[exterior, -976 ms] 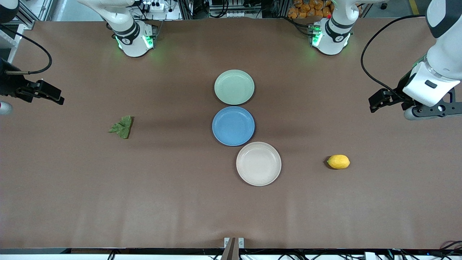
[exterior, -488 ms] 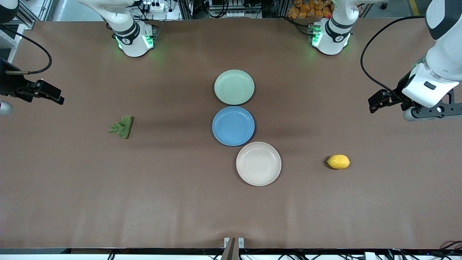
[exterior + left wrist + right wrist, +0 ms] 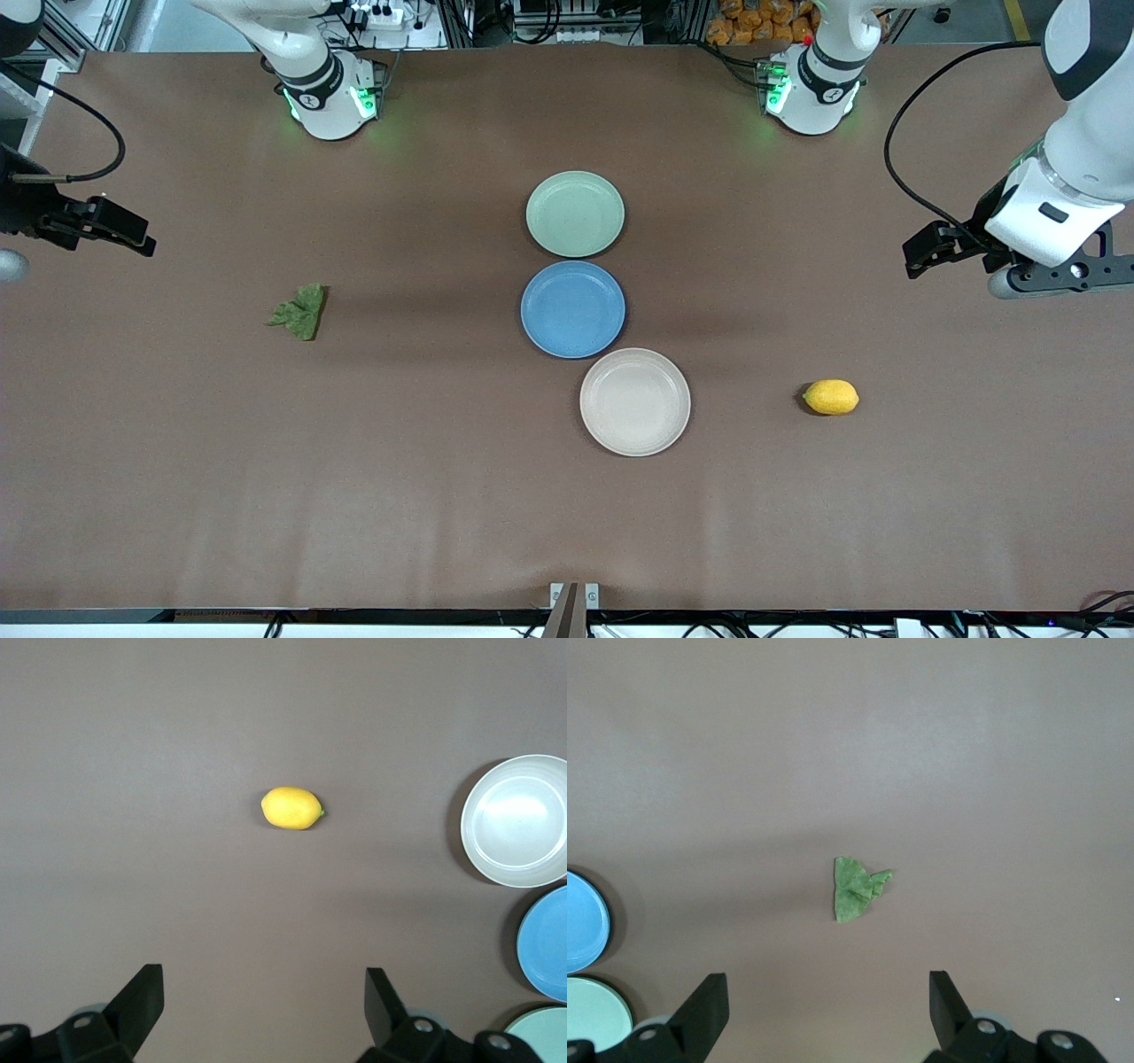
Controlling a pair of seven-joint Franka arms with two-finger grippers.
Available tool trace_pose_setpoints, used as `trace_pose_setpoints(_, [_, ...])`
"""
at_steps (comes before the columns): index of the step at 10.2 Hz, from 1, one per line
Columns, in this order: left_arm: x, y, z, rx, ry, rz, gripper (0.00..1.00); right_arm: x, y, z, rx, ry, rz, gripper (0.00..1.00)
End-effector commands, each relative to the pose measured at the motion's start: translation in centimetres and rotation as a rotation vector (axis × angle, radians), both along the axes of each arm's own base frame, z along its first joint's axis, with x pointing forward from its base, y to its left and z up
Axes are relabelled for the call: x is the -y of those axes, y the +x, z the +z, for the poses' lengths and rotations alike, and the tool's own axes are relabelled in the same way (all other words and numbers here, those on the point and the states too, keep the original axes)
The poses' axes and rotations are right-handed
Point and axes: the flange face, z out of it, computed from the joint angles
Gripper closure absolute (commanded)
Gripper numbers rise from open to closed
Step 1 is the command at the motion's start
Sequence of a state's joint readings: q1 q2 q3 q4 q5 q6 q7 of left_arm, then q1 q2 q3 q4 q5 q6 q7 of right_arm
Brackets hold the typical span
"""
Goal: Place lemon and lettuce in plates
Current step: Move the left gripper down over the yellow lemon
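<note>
The yellow lemon (image 3: pixel 831 397) (image 3: pixel 291 808) lies on the brown table toward the left arm's end. The green lettuce (image 3: pixel 299 311) (image 3: pixel 855 889) lies toward the right arm's end. A mint plate (image 3: pixel 575 213), a blue plate (image 3: pixel 573 308) and a beige plate (image 3: pixel 635 401) stand in a row mid-table, all bare. My left gripper (image 3: pixel 926 248) (image 3: pixel 264 992) hovers open above the table, short of the lemon. My right gripper (image 3: pixel 124 232) (image 3: pixel 828 997) hovers open, short of the lettuce. Nothing sits between either pair of fingers.
Both arm bases (image 3: pixel 330 93) (image 3: pixel 811 89) stand along the table's back edge. The left wrist view catches the beige plate (image 3: pixel 518 819) and blue plate (image 3: pixel 549 943) at its border. A small metal bracket (image 3: pixel 574 595) sits at the table's front edge.
Both arms have drifted only a hair. The lemon, the lettuce and the plates have not moved.
</note>
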State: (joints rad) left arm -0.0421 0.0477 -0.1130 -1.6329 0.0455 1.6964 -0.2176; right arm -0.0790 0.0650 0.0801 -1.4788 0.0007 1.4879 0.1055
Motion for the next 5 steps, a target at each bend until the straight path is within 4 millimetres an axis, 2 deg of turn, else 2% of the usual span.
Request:
trace_pose_setpoints(1, [0.2,1.3,-1.6,-0.013,-0.014,0.013,0.0,0.4,-0.3,0.1,-0.005,0.014,0.008,0.0])
trace_pose_setpoints(3, [0.7,2.9,-4.7,-0.03,-0.013,0.026,0.0,0.4,-0.3,0.1,-0.005,0.014,0.008,0.0])
trace_pose_setpoints(5, [1.5,4.8,-9.0,-0.046,-0.017,0.064,0.0,0.4,-0.3,0.1,-0.005,0.014,0.008,0.0])
